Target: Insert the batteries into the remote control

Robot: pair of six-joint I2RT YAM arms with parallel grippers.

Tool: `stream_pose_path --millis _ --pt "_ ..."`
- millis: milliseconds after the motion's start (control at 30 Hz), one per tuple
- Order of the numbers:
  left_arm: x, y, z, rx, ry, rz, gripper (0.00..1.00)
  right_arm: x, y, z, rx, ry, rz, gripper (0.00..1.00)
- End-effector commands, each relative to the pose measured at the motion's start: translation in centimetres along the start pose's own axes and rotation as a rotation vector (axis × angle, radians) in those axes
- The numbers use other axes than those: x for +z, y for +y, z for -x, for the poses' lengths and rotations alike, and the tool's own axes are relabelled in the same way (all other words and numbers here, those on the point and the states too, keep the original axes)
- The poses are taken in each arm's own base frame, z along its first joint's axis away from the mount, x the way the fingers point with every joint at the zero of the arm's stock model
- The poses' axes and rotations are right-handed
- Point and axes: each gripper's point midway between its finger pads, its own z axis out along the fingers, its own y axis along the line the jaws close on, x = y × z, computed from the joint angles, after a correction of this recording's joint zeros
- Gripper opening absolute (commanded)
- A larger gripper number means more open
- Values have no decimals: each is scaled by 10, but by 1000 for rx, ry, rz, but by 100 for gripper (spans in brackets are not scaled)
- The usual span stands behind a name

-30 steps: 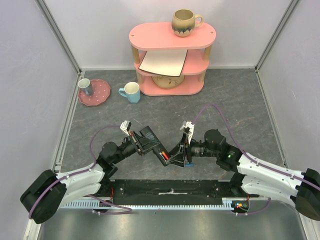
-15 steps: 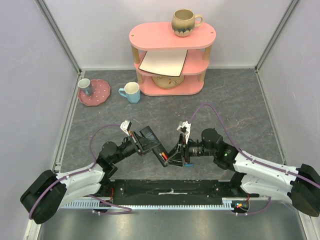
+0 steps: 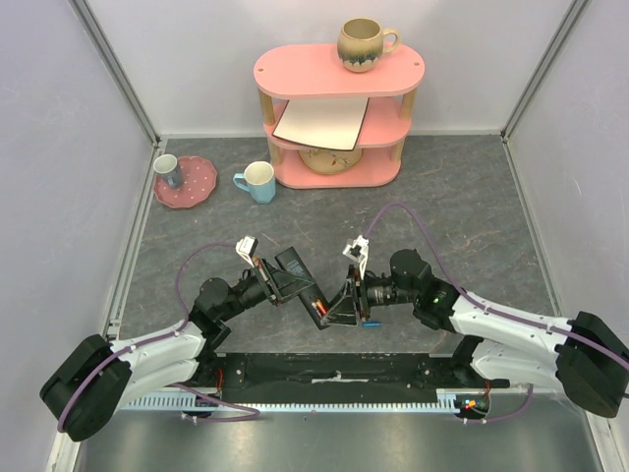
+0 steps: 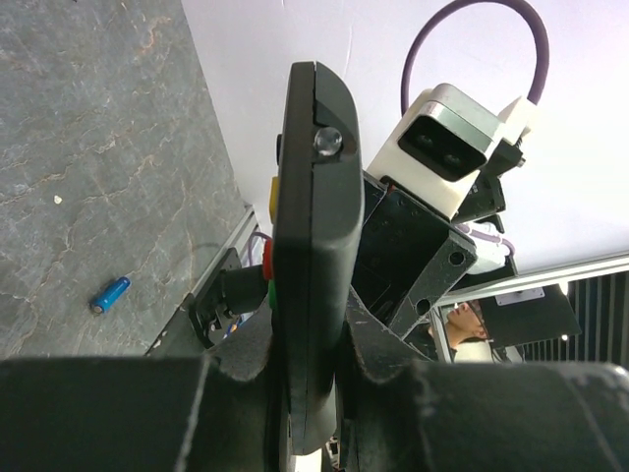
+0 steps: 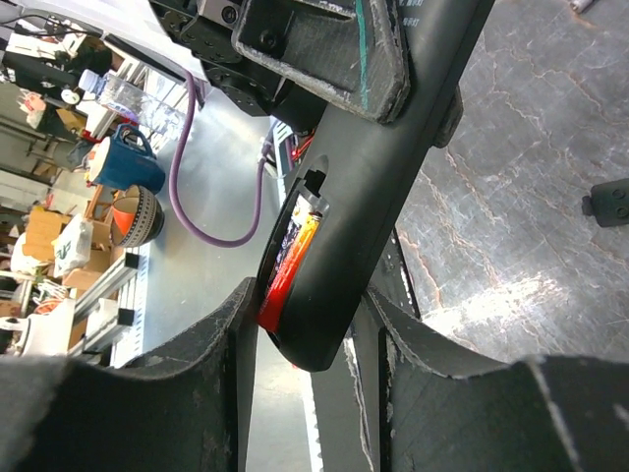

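My left gripper (image 3: 285,285) (image 4: 310,339) is shut on the black remote control (image 3: 307,290) (image 4: 314,246) and holds it up off the table, edge-on in the left wrist view. The remote's lower end (image 5: 364,197) sits between the fingers of my right gripper (image 3: 339,307) (image 5: 310,295). One finger (image 5: 211,374) rests against the red-orange battery (image 5: 293,258) lying in the open compartment. The other finger (image 5: 423,364) rests against the remote's back. The blue battery (image 3: 371,322) (image 4: 110,293) lies loose on the table, just below the right gripper in the top view.
A pink shelf (image 3: 339,108) stands at the back with a mug (image 3: 364,44) on top. A light blue cup (image 3: 257,182) and a red plate (image 3: 192,187) carrying a small cup sit at the back left. A black rail (image 3: 334,372) runs along the near edge.
My right gripper has slid left onto the remote's lower end, and its jaws have narrowed around it. The left gripper and remote have stayed put.
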Motion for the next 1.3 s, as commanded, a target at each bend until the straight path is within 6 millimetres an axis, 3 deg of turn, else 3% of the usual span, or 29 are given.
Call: stream_pose_path --millis 0,633,800,1000,1133,1267 --pt "-1 -64 -15 61 106 -225 2 9 -7 40 -39 -151 -34 45" --pt "-2 -59 -15 84 101 -211 2 22 6 63 122 -208 63 45" --pt "-3 -59 -15 90 94 -205 2 24 5 63 151 -204 65 39" --pt "-4 -56 -13 86 78 -194 2 25 2 60 158 -192 60 21" --pt "-4 -55 -13 87 78 -193 2 26 0 57 169 -177 54 0" --pt "-4 -55 -13 86 81 -189 2 28 -4 55 179 -161 31 0"
